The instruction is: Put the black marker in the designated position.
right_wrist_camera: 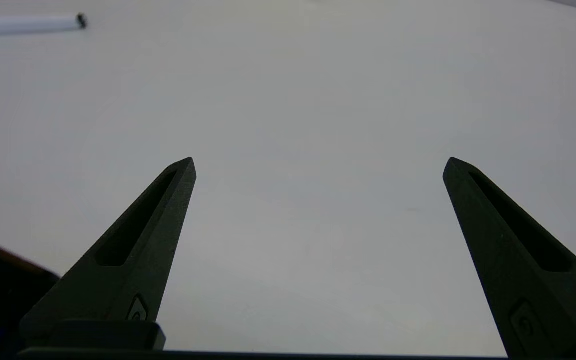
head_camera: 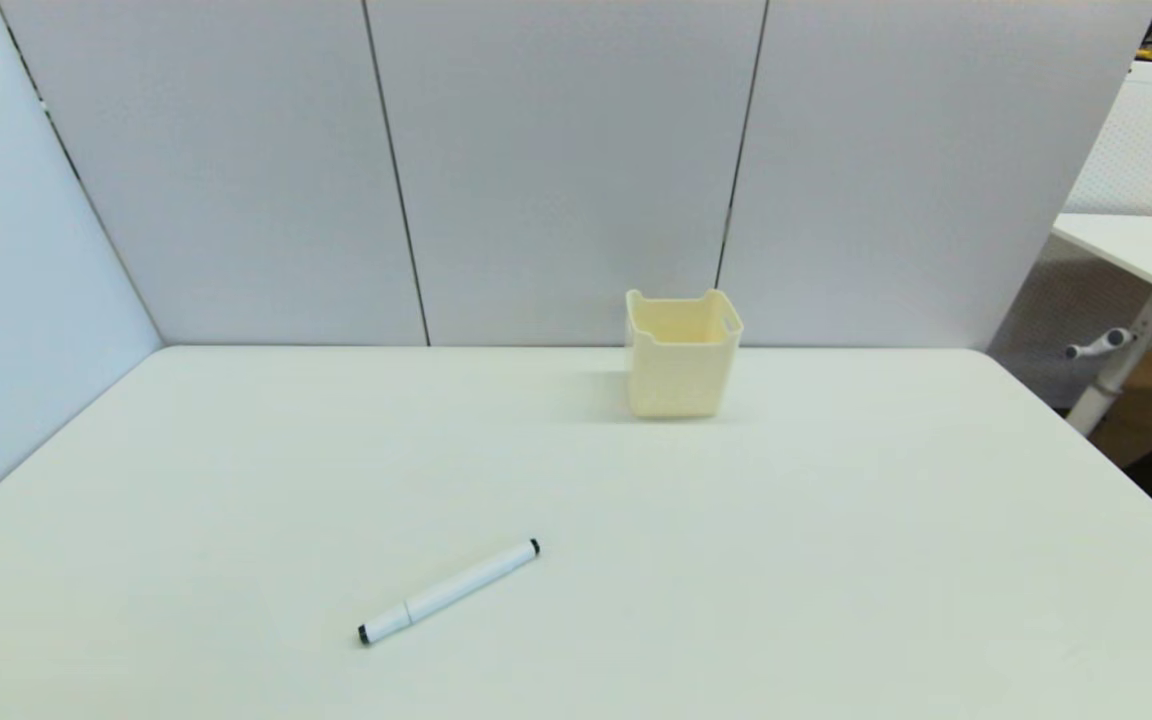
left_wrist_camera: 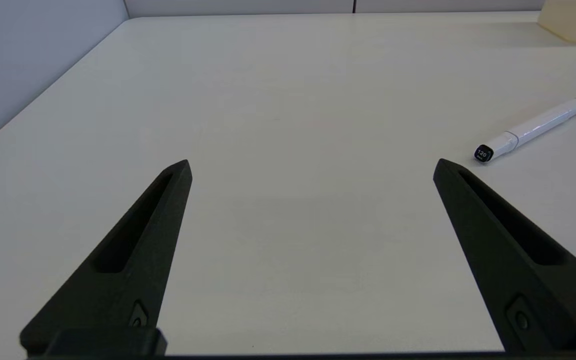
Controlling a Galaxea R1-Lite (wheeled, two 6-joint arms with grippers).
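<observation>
The white table (head_camera: pixel 836 560), smooth and matte with rounded far corners, fills the head view and is backed by pale grey partition panels (head_camera: pixel 556 170) split by thin dark seams. Neither arm shows in the head view; both are held low and nearly level over the near part of the table, each seen only through its own wrist camera.

At about one o'clock from the table's middle, close to the panels, stands the cream bin (head_camera: pixel 682 353): a squarish plastic tub, upright, with rounded corners, a notched rim and a slot handle in its side wall.

The left gripper (left_wrist_camera: pixel 313 162) hangs just above bare tabletop, its two tapered, matte black fingers (left_wrist_camera: pixel 138 240) spread wide with nothing between them. The right gripper (right_wrist_camera: pixel 320 161) is posed the same way, fingers far apart and holding nothing.

The black marker (head_camera: pixel 448 592) lies flat at about seven o'clock from the table's middle, well apart from the bin, its slim glossy white barrel running from eight towards two o'clock with a small black cap at each end. In the left wrist view it rests just beyond one fingertip, untouched, white print on its near end cap.
</observation>
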